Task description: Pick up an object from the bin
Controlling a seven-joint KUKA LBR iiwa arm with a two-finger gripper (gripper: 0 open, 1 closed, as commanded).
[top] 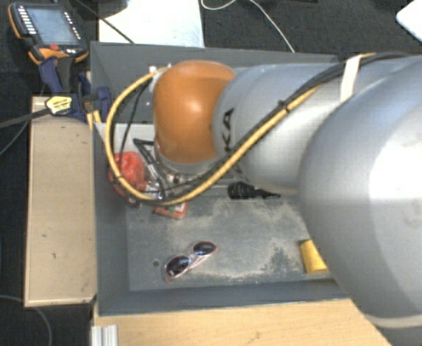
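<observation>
My gripper (155,186) is low at the bin's left side, mostly hidden under the arm's orange cover. A red crumpled thing (130,167) lies right against its left side, by the bin's left wall. Just below the gripper a small reddish-brown piece (172,210) sticks out on the floor. I cannot tell whether anything is held.
A pair of sunglasses with tinted lenses (190,259) lies near the front wall. A yellow block (312,256) sits at the front right, partly under the arm. A black thing (244,190) shows mid-bin at the arm's edge. The arm covers the bin's back and right.
</observation>
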